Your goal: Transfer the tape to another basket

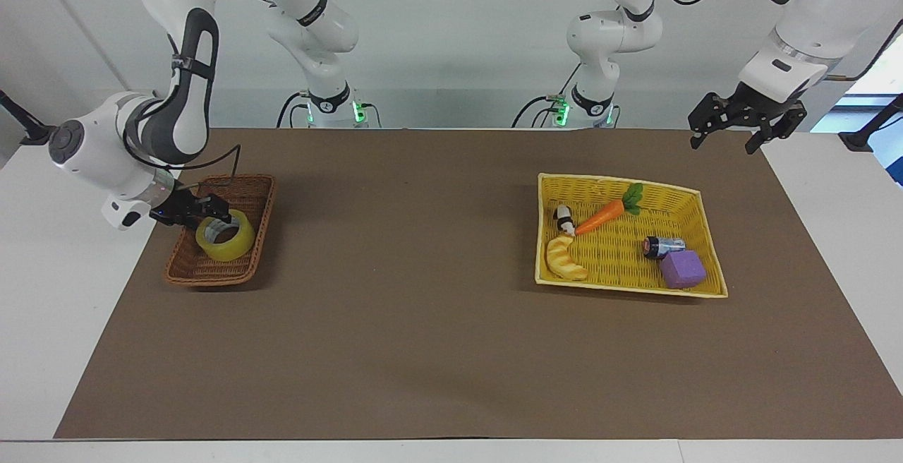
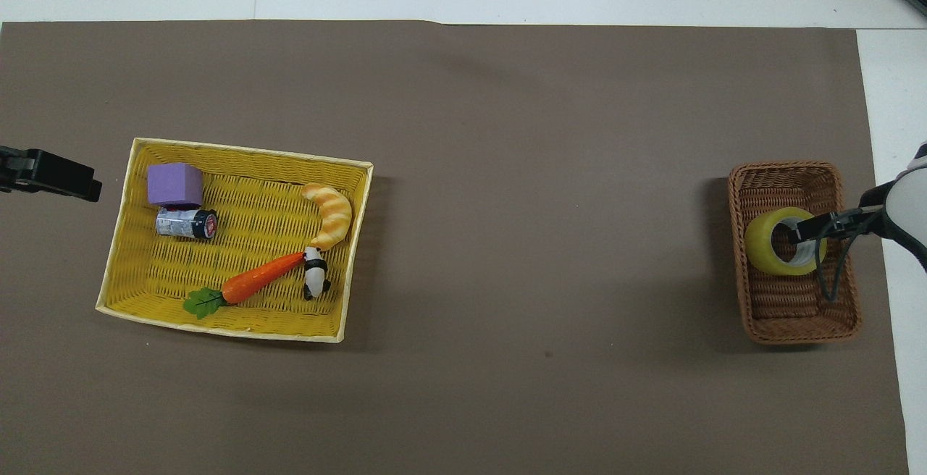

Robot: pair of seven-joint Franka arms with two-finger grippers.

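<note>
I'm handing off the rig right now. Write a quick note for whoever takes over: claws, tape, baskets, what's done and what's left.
Right claw: low in the brown basket, at the tape's rim; release confirmed.
Left claw: open, holding nothing, raised over the table's edge at the left arm's end, waiting.
Tape: in the brown basket, tilted against its wall.
Yellow basket: holds the croissant, carrot, panda, battery and purple block, no tape.
Done: tape is in the brown basket.
Left: lift the right claw clear.
</note>
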